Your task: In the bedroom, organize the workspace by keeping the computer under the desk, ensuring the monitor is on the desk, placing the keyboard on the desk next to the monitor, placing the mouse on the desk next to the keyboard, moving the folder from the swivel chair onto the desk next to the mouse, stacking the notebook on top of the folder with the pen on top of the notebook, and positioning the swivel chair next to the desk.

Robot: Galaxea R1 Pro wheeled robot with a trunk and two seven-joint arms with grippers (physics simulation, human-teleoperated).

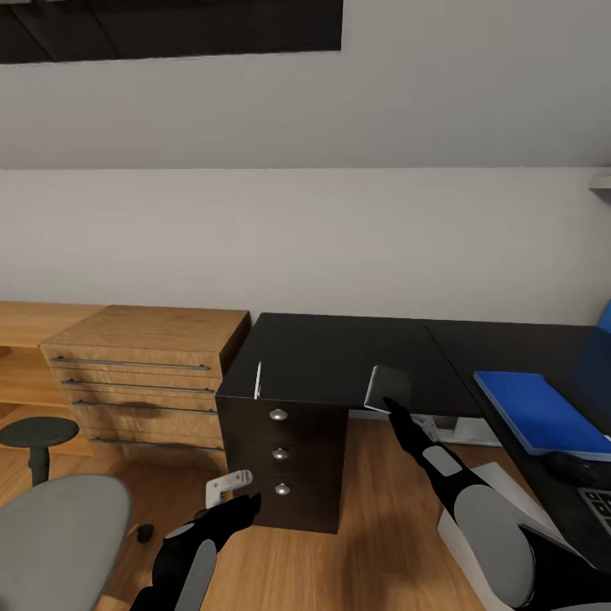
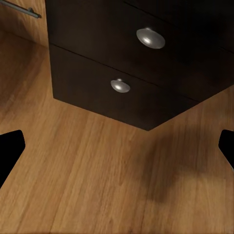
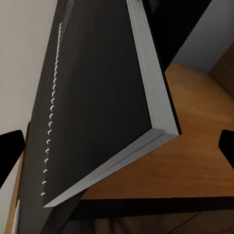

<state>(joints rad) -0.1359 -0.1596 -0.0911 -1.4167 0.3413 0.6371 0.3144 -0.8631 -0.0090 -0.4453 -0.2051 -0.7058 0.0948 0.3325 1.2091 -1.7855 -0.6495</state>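
The right end effector (image 1: 392, 406) reaches the notebook (image 1: 389, 389) at the tabletop (image 1: 322, 356) edge; whether it grips cannot be told. The left end effector (image 1: 242, 507) hangs released, holding nothing. No legible writing.

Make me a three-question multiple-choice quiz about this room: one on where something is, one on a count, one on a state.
1. Where does the blue folder lie?
A. On the floor
B. On the black desk
C. On the wooden dresser

2. How many round knobs show on the desk's drawer unit in the head view?
A. One
B. Three
C. Five

3. How are the left gripper's fingers?
A. Spread apart with nothing between
B. Clamped on a knob
C. Holding a pen

Answers: 1 B, the folder rests on the desk's right part. 2 B, three silver knobs stand in a column. 3 A, bare wooden floor shows between the fingertips.
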